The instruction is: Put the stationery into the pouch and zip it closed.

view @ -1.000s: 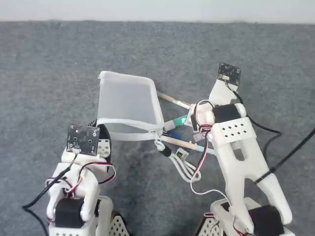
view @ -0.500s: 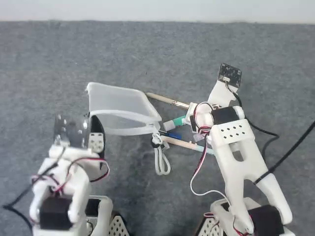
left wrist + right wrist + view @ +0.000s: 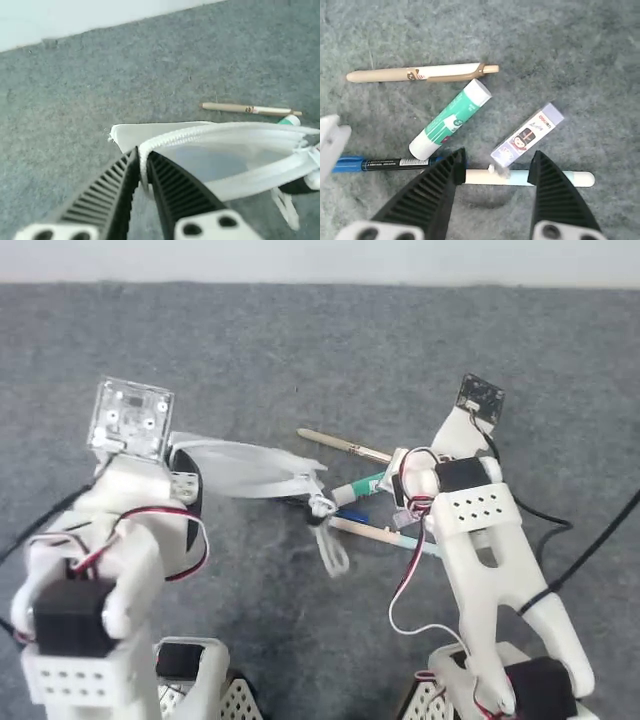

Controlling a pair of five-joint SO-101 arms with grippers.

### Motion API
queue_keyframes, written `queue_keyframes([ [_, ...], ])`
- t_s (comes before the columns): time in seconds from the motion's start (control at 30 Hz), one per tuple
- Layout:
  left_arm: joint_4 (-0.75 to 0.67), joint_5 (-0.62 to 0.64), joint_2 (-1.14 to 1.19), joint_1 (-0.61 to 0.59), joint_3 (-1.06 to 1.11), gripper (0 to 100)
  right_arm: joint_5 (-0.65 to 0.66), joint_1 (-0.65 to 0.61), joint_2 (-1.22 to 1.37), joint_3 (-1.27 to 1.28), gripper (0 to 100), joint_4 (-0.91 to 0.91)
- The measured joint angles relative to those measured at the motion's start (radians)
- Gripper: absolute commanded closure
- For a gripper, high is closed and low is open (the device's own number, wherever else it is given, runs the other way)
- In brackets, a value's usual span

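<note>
On the mat (image 3: 300, 340): translucent pouch (image 3: 220, 155) unzipped | left tool (image 3: 142, 156) pinching its rim | right tool (image 3: 499, 160) agape

There were three pens: a tan pen (image 3: 420, 73), a blue pen (image 3: 380, 163) and a white pen (image 3: 517, 177). There was also one glue stick (image 3: 451, 119), one eraser (image 3: 527, 135) and one translucent pouch (image 3: 215, 155).

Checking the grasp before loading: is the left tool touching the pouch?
Touching. The left wrist view shows the left tool shut on the pouch, pinching its zipper rim with no gap on either side.
</note>
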Motion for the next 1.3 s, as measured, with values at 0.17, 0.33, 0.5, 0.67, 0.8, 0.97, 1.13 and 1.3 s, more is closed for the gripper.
queue_keyframes([
  [0.17, 0.055, 0.038, 0.114, 0.000, -0.094, 99, 0.000, 0.002, 0.000, 0.000, 80.1, 0.000],
  [0.33, 0.055, 0.072, 0.224, -0.014, -0.143, 99, 0.000, 0.000, 0.000, 0.000, 80.1, 0.000],
  [0.5, 0.057, 0.084, 0.307, -0.127, -0.187, 99, 0.000, 0.000, 0.003, 0.000, 80.1, 0.000],
  [0.67, 0.069, 0.086, 0.331, -0.196, -0.196, 99, 0.000, 0.000, 0.133, -0.025, 80.1, 0.000],
  [0.8, 0.074, 0.086, 0.336, -0.206, -0.195, 99, 0.000, 0.008, 0.307, -0.109, 80.1, 0.017],
  [0.97, 0.061, 0.086, 0.334, -0.245, -0.164, 99, 0.000, 0.054, 0.454, -0.241, 80.1, 0.081],
  [1.13, 0.014, 0.120, 0.333, -0.321, -0.124, 99, -0.002, 0.080, 0.517, -0.298, 80.1, 0.089],
  [1.3, 0.008, 0.152, 0.334, -0.327, -0.071, 99, -0.029, 0.091, 0.557, -0.315, 80.1, 0.089],
])
